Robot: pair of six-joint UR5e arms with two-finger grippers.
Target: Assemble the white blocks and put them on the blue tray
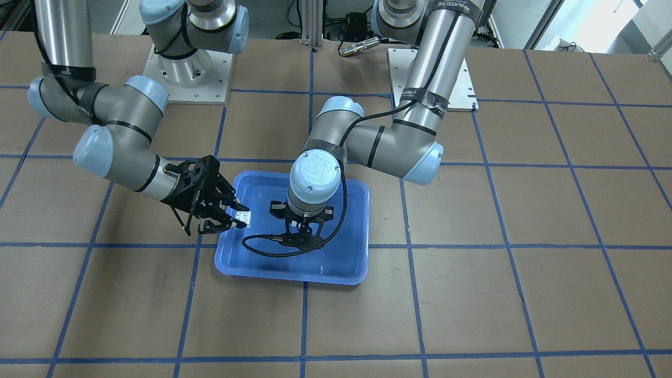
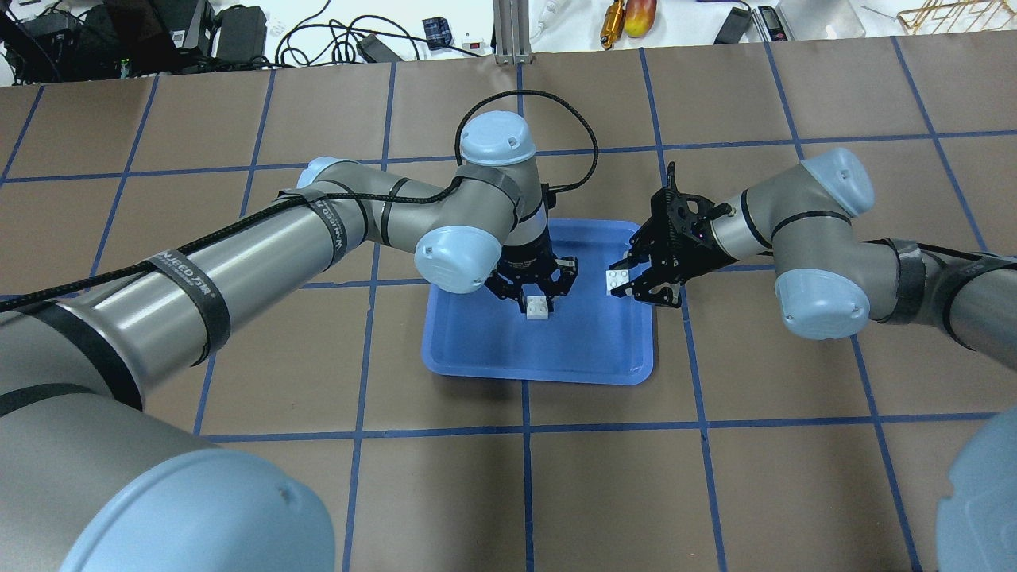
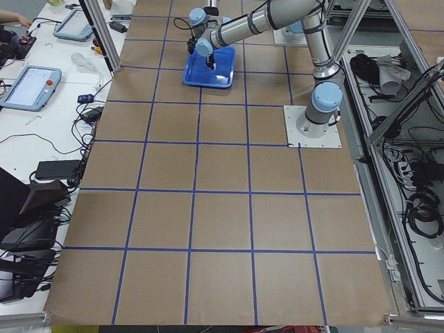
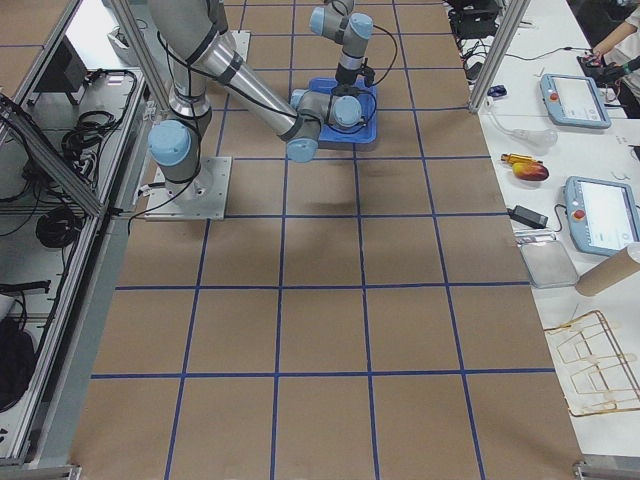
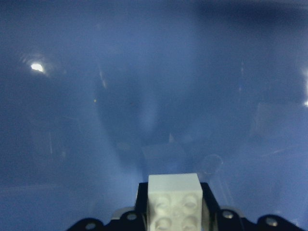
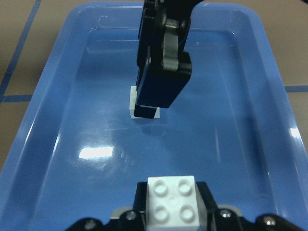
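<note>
The blue tray (image 2: 477, 349) lies in the middle of the table. My left gripper (image 2: 538, 300) points straight down over the tray's middle and is opening to let go of a white block (image 2: 538, 308), just above or on the tray floor; I cannot tell which. The same block shows in the left wrist view (image 5: 174, 197) and in the right wrist view (image 6: 144, 109). My right gripper (image 2: 626, 282) reaches in at a slant over the tray's right rim and is shut on the second white block (image 2: 618, 280), studs up (image 6: 172, 199), held above the tray and apart from the first.
The brown table is marked with a grid of blue tape. The arms' base plates (image 1: 186, 79) stand on the robot's side. Cables and tools (image 2: 628, 16) lie beyond the far edge. Tablets (image 3: 28, 83) sit on a side bench.
</note>
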